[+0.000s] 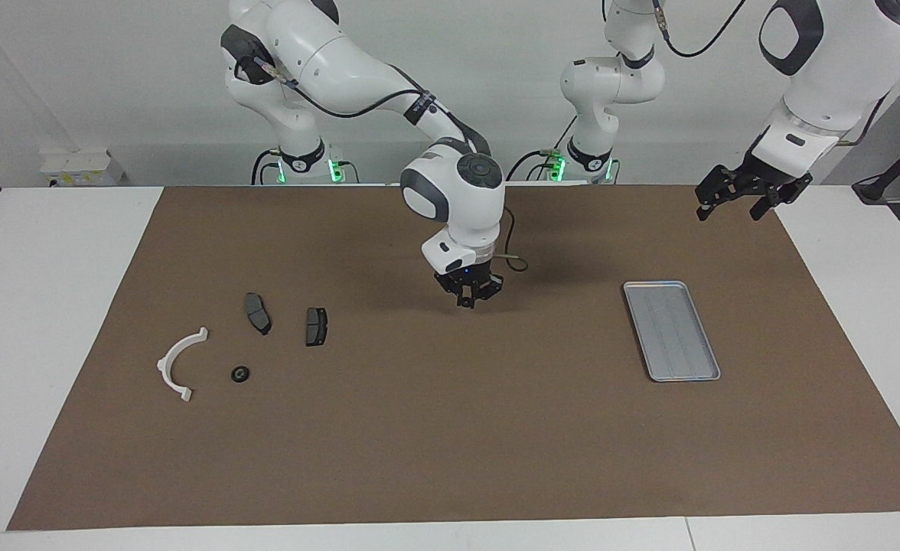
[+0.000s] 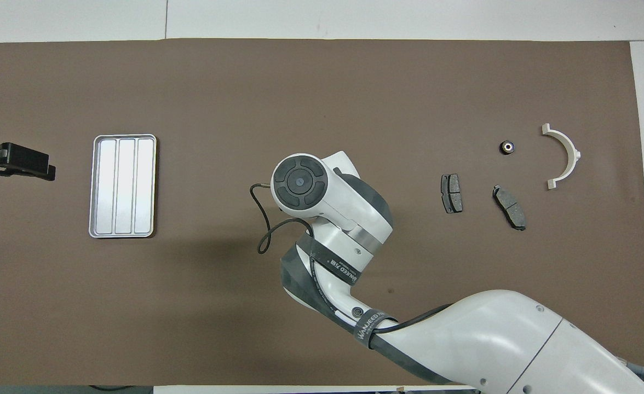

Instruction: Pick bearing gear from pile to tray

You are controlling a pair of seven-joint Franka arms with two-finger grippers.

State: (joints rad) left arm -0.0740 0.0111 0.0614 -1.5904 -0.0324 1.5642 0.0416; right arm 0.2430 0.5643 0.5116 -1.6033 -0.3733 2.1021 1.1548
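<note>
Right gripper nearly closed, fingertips slightly apart, low over bare brown mat mid-table, between pile and tray. Whether anything pinched: cannot tell. Left gripper open, waiting over mat's edge near the tray. Tray holding nothing. Black round piece beside white half-ring; two brake pads nearby.

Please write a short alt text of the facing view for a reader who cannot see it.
The right gripper, nearly shut, hangs low over the middle of a brown mat, between a shallow silver-grey metal tray and scattered parts: a white plastic half-ring, two dark grey brake pads, a small black round piece. The left gripper waits, open, above the mat's corner.
</note>
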